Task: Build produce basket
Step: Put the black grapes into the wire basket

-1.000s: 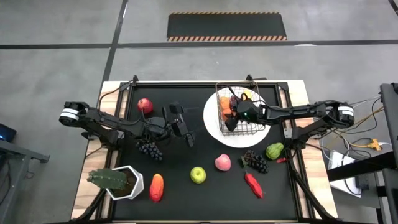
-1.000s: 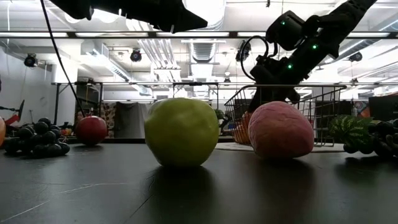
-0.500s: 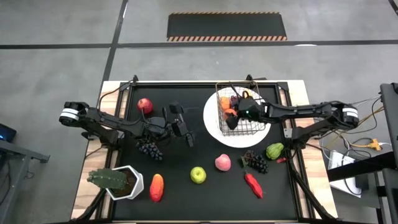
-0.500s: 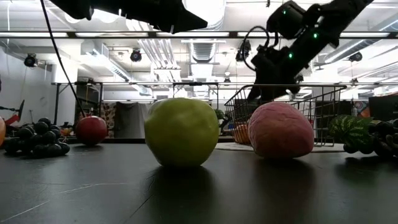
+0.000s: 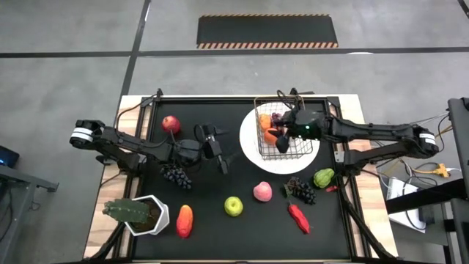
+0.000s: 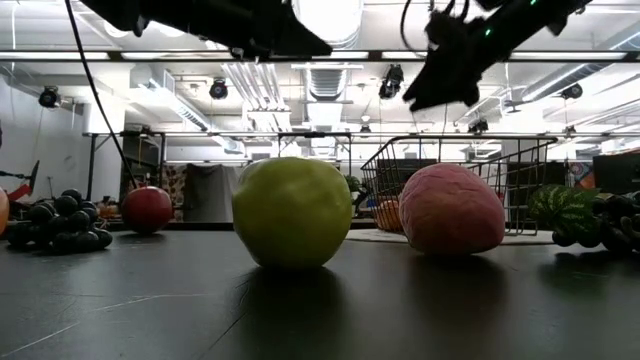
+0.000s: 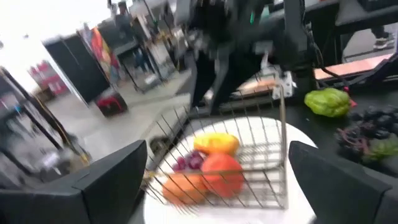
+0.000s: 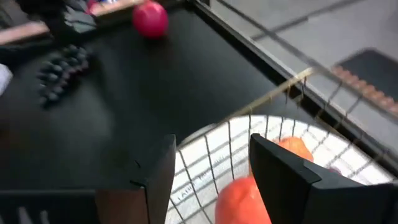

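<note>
Wire basket (image 5: 284, 132) sits on a round white plate (image 5: 253, 150) toward the far right of the black tabletop (image 5: 220, 191), already carrying an orange (image 5: 272, 136), a yellow mango (image 7: 216, 143), purple grapes (image 7: 189, 162) and another orange-red fruit (image 7: 221, 175). Right end effector (image 5: 281, 144) hangs above the basket's near half, raised clear of the rim in the low view; fingers (image 8: 289, 177) part-spread with nothing between them, orange fruit and mesh showing through the gap. Judgement: a drop has just been made and this arm is free for the next pick. Loose produce lies on the near side of the basket: pink peach (image 5: 262, 192), dark grapes (image 5: 301, 190), green pepper (image 5: 323, 178) and red pepper (image 5: 297, 217), all closer to the right arm. The peach lies almost straight toward the near edge from the right end effector; the red pepper's long axis runs diagonally, so it would want a turned wrist. Left end effector (image 5: 221, 152) is held mid-tabletop, fingers spread wide and empty, facing the basket. A second dark grape bunch (image 5: 176, 175) lies just beside the left arm, a red apple (image 5: 171, 123) beyond it on the far side; the green apple (image 5: 233, 206) sits between the two arms. A second mango-like fruit (image 5: 185, 221) lies beside the potted cactus (image 5: 135, 213), left arm's ground.
</note>
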Robot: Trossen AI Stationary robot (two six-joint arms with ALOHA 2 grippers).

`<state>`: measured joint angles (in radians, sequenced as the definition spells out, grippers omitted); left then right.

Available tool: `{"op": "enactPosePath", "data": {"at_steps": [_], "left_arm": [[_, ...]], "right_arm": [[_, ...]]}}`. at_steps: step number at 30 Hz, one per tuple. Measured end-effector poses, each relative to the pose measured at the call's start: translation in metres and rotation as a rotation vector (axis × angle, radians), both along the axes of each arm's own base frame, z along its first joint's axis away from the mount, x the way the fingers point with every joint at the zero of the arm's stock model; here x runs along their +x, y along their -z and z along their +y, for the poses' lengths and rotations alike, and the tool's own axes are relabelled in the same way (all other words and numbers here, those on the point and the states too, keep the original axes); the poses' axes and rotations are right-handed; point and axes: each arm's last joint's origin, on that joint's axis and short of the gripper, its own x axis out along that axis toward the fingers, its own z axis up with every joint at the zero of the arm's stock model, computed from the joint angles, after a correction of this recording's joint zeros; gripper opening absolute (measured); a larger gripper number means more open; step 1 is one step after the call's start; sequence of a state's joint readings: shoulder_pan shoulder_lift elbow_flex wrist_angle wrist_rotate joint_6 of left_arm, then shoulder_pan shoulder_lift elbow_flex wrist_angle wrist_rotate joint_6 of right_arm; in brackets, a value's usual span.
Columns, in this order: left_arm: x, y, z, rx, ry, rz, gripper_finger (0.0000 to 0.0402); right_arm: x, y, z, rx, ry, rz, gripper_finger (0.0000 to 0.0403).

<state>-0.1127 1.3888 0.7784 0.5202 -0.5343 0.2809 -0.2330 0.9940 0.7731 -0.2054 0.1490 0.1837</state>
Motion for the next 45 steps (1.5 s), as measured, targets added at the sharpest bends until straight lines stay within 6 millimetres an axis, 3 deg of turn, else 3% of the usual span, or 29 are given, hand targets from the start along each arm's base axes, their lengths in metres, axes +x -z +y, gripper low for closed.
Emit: {"op": "enactPosePath", "data": {"at_steps": [11, 18, 23, 28, 45], "left_arm": [[-0.008, 0.031, -0.001, -0.300, -0.040, 0.253, 0.0373], [-0.022, 0.030, -0.014, -0.508, 0.080, 0.688, 0.0373], [-0.048, 0.031, -0.023, -0.581, 0.118, 1.089, 0.0373], [-0.072, 0.042, -0.026, -0.581, 0.098, 1.355, 0.0373], [-0.081, 0.075, -0.024, -0.457, 0.162, 1.385, 0.0370]], "right_arm": [[-0.017, -0.027, 0.036, -0.149, -0.213, -0.087, 0.0156], [-0.021, -0.031, 0.050, -0.200, -0.303, -0.097, 0.0138], [-0.021, -0.031, 0.051, -0.225, -0.322, -0.091, 0.0128], [-0.019, -0.029, 0.051, -0.224, -0.323, -0.081, 0.0123], [-0.018, -0.027, 0.051, -0.222, -0.324, -0.072, 0.0116]]}}
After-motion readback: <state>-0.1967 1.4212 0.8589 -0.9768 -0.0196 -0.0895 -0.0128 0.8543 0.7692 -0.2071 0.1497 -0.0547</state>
